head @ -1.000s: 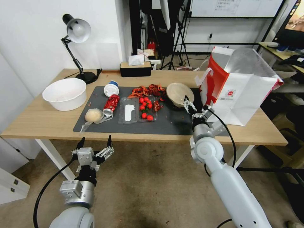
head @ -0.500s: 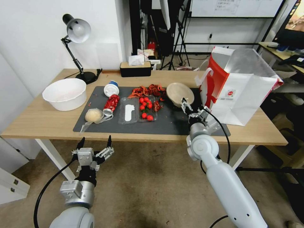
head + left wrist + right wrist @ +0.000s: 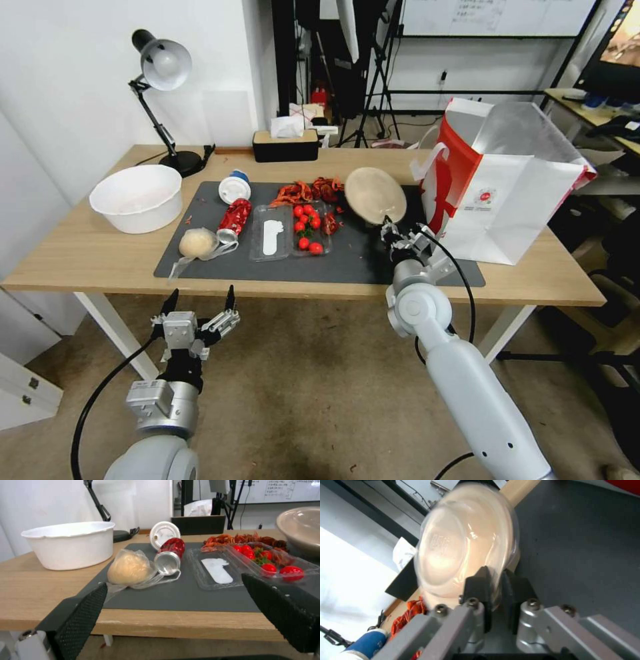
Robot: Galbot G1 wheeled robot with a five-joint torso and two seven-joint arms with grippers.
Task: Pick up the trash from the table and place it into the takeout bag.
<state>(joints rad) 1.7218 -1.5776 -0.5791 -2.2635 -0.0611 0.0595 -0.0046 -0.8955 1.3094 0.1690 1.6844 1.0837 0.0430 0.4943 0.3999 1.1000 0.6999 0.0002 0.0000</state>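
Observation:
My right gripper (image 3: 388, 227) (image 3: 496, 585) is shut on the rim of the beige paper bowl (image 3: 375, 194) (image 3: 463, 542), which is tilted on edge on the dark mat (image 3: 373, 257). The takeout bag (image 3: 507, 187) stands open just to its right on the table (image 3: 80, 257). On the mat's left lie the white-lidded blue cup (image 3: 234, 187) (image 3: 164, 533), the crushed red can (image 3: 233, 219) (image 3: 170, 555) and the plastic-wrapped beige lump (image 3: 197, 243) (image 3: 130, 568). My left gripper (image 3: 198, 308) (image 3: 173, 610) hangs open below the table's front edge.
A white tub (image 3: 137, 197) sits at the table's left, a desk lamp (image 3: 160, 73) behind it, and a black tissue box (image 3: 285, 144) at the back. A clear tray with cherry tomatoes (image 3: 307, 230) and red crayfish shells (image 3: 310, 191) lie mid-mat.
The right gripper has closed on the bowl's rim, tipping it from resting on the mat to standing on edge. The left arm has not moved.

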